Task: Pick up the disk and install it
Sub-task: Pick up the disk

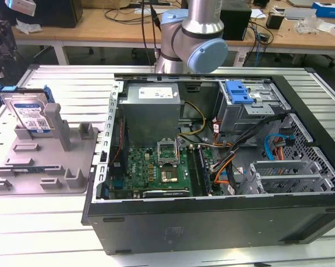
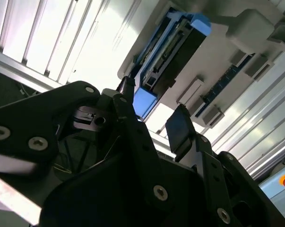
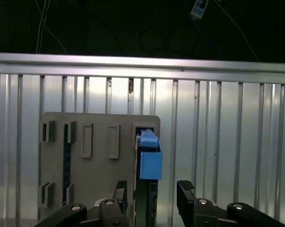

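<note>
Wooden workbenches (image 1: 100, 28) are running behind the ribbed metal table's (image 1: 61, 83) far edge, carrying cables (image 1: 135, 15) and a black box (image 1: 236, 19); dark floor (image 1: 106, 54) is showing beneath them.

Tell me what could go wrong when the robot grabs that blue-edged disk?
The disk stands on edge in the grey fixture, so the open gripper closing off-centre might tip it. The fixture's upright post sits right beside the disk; the gripper could bump that instead.
</note>
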Controlling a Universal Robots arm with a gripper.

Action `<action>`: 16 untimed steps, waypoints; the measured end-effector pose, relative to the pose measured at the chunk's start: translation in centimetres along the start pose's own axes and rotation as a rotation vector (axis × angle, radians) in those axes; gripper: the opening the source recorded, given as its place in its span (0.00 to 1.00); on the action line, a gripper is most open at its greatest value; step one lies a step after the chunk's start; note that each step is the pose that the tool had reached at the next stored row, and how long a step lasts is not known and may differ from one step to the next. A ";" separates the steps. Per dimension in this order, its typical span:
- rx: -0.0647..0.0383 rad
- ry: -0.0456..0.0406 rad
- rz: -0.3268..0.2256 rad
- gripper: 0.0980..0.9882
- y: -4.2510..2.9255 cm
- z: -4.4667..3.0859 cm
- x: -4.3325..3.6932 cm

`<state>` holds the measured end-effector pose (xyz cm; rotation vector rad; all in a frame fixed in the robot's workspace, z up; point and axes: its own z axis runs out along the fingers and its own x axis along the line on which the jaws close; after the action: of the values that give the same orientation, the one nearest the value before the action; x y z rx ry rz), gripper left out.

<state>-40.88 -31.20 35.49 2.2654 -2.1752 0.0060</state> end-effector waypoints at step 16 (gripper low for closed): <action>-0.001 -0.0001 -0.041 0.50 0.36 1.37 0.62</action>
<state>-41.22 -31.84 34.12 2.3087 -2.1282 0.0050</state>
